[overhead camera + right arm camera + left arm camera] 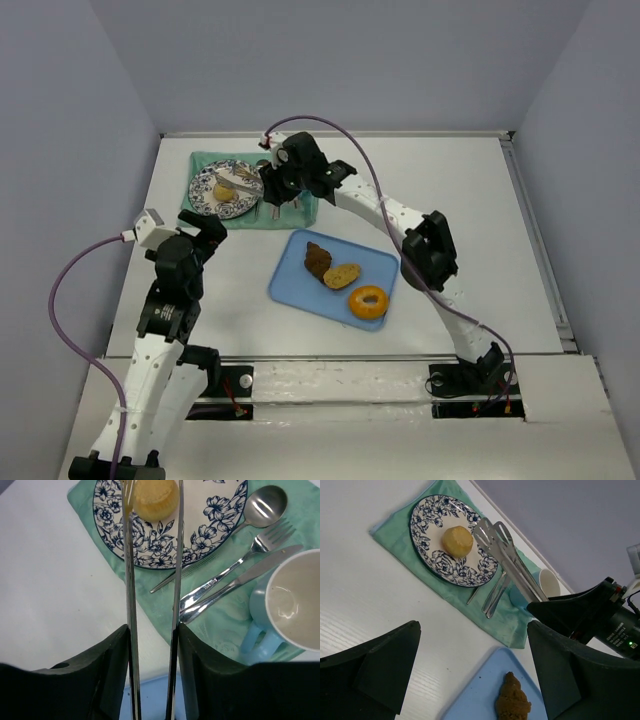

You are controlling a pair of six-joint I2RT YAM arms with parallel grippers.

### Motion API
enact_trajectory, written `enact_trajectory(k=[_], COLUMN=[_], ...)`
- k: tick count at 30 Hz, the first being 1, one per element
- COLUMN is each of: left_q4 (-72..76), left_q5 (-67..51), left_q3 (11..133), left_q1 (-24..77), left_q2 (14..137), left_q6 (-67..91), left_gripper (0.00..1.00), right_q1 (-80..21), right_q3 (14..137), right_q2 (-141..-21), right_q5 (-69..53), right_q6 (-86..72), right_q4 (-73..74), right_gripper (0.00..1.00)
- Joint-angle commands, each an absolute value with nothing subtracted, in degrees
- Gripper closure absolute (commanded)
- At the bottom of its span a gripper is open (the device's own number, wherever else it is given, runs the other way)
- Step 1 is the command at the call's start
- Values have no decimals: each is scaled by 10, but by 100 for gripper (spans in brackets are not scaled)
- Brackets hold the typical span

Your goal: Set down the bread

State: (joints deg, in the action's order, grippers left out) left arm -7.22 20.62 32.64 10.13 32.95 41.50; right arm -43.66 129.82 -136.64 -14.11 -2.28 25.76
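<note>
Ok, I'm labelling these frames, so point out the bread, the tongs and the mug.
bread (156,498): right wrist view, middle of its golden crust.
tongs (130,595): right wrist view, on the left metal arm.
mug (295,597): right wrist view, on its pale inside.

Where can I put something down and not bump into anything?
Lots of bare table right of the blue tray, out to the right edge. The tray's left end is bare too. The green cloth is crowded: plate, bun, cutlery, mug, tongs.
</note>
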Motion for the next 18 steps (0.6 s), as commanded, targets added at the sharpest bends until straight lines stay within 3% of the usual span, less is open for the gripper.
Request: enact_trajectory(k=[1, 7, 12, 18], left_q4=[-62, -48, -35, -11], left_q5=[217, 194, 173, 151], left_q3=[337, 325, 317, 309], left_q1=[102, 102, 102, 102], left_q2=[309, 277, 272, 280], left_q6=[413, 410, 403, 390], left_gripper=[1, 1, 1, 1], right_q1=[-443, -443, -397, -254], right_q3=[1329, 1218, 953, 715], right_q2=[-1281, -1153, -985, -802], right_q5=[-102, -14, 44, -35], right_q6=[-16, 8, -28, -15], right_q4=[237, 207, 113, 31], right_gripper=[57, 60, 60, 61])
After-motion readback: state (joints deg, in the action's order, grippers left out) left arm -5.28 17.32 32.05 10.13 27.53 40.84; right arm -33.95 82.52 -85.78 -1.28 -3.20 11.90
